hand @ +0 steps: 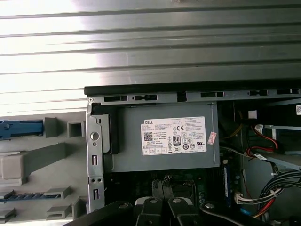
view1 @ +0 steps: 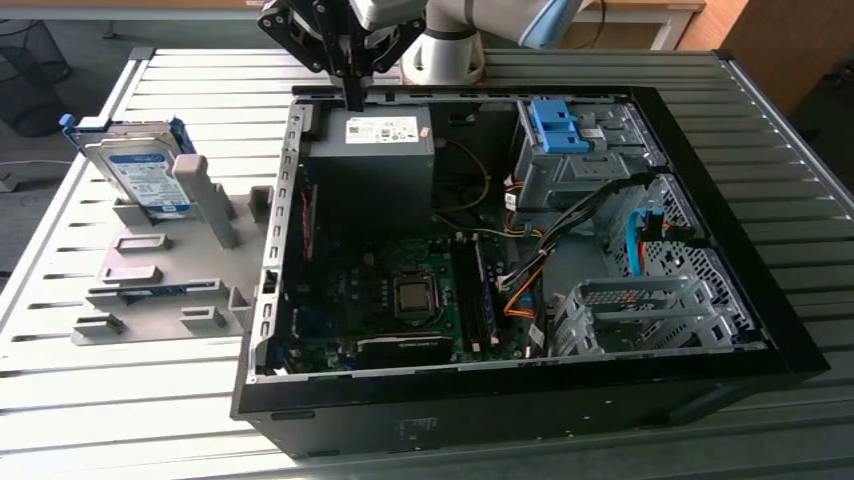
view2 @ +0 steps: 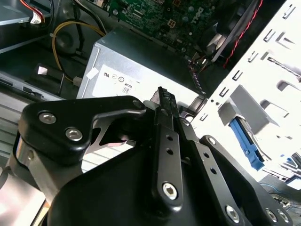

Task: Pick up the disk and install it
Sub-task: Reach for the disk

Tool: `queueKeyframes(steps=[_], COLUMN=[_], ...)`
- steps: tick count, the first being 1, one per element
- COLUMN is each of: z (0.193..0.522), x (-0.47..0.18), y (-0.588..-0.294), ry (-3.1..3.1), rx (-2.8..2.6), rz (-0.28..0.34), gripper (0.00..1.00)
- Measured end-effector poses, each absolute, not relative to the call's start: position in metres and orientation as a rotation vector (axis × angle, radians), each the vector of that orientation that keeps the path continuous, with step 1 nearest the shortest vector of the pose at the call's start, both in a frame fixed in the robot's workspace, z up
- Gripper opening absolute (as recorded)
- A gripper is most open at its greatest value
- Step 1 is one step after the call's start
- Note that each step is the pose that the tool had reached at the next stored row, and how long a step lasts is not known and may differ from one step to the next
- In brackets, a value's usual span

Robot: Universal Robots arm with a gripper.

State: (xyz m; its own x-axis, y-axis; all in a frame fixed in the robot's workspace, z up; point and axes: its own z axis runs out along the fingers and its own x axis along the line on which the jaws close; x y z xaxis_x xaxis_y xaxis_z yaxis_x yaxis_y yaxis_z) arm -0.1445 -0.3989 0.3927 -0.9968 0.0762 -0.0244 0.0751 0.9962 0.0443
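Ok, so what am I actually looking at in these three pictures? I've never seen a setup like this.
It is one robot arm working over an open computer case on a slatted metal table. The exterior view comes from a camera off the arm. Both wrist views come from cameras riding on the arm, looking past its gripper. The gripper hangs above the grey power supply, near the case's wall by the arm's base. Its fingers are shut and hold nothing. The disk, silver with a blue frame, stands upright in a grey holder at the exterior view's left, apart from the gripper.
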Motion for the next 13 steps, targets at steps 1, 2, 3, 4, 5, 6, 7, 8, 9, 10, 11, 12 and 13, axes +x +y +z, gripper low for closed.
queueKeyframes(steps=[1, 2, 3, 4, 5, 6, 7, 8, 9, 10, 11, 12, 13], z=[0.3927, 0.3926, 0.3927, 0.3926, 0.3926, 0.3926, 0.3926, 0.3925, 0.3925, 0.3925, 0.3925, 0.3925, 0.3925], x=[-0.1449, -0.1452, -0.1456, -0.146, -0.1464, -0.1468, -0.1472, -0.1476, -0.148, -0.1484, -0.1488, -0.1491, -0.1494], y=[-0.3989, -0.3989, -0.399, -0.3989, -0.3989, -0.3989, -0.3989, -0.3989, -0.3989, -0.3989, -0.3989, -0.3989, -0.3989], ry=[3.112, 3.112, 3.113, 3.112, 3.112, 3.113, 3.113, 3.112, 3.112, 3.113, 3.112, 3.113, 3.113], rx=[0.118, 0.118, 0.118, 0.118, 0.118, 0.118, 0.118, 0.118, 0.118, 0.118, 0.118, 0.118, 0.118], rz=[0.068, 0.068, 0.068, 0.068, 0.068, 0.068, 0.068, 0.068, 0.068, 0.068, 0.068, 0.068, 0.068], gripper=[0.11, 0.11, 0.11, 0.11, 0.11, 0.11, 0.11, 0.11, 0.11, 0.11, 0.11, 0.11, 0.11])
